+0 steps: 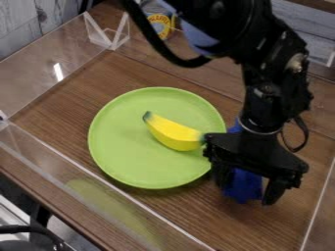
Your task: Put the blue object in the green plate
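Note:
The blue object (241, 185) lies on the wooden table just off the right rim of the green plate (124, 147). My black gripper (246, 180) has come straight down over the block. Its two fingers stand on either side of the block, and only the block's lower part shows between them. The jaws are open wide and I see no squeeze on the block. The block still rests on the table.
A yellow banana (173, 132) lies in the right half of the plate, close to my gripper. Clear plastic walls (39, 59) fence the table on the left, back and front. A yellow can (160, 26) stands at the back.

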You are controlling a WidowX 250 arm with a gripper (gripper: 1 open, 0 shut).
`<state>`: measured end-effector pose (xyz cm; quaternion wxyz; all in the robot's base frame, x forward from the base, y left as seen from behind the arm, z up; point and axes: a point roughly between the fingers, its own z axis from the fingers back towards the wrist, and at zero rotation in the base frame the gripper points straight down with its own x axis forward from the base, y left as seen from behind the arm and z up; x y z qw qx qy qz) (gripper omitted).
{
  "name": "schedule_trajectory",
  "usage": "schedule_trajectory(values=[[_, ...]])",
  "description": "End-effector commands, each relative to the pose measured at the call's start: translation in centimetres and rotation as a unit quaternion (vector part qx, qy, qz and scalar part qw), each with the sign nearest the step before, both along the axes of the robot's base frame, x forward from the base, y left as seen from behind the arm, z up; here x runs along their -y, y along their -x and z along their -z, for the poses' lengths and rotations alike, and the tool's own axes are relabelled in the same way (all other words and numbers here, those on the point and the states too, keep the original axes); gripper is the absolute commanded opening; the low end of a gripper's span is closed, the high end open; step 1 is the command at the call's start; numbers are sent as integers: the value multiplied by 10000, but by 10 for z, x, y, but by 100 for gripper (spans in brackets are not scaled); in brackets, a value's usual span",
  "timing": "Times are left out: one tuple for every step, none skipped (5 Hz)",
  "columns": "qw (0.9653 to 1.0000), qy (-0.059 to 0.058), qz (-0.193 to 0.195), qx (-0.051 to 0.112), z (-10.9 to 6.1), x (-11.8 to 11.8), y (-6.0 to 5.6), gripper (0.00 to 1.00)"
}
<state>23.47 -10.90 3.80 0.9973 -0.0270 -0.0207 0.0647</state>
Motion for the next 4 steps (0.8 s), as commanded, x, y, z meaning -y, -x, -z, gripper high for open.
schedule_trajectory(values=[[9999,37,15,167,-5,3,-5,100],[9998,27,-13,210,-3,4,-6,100],[9997,9,-41,252,-2,4,-8,100],[9995,-4,-76,301,-2,4,-10,100]])
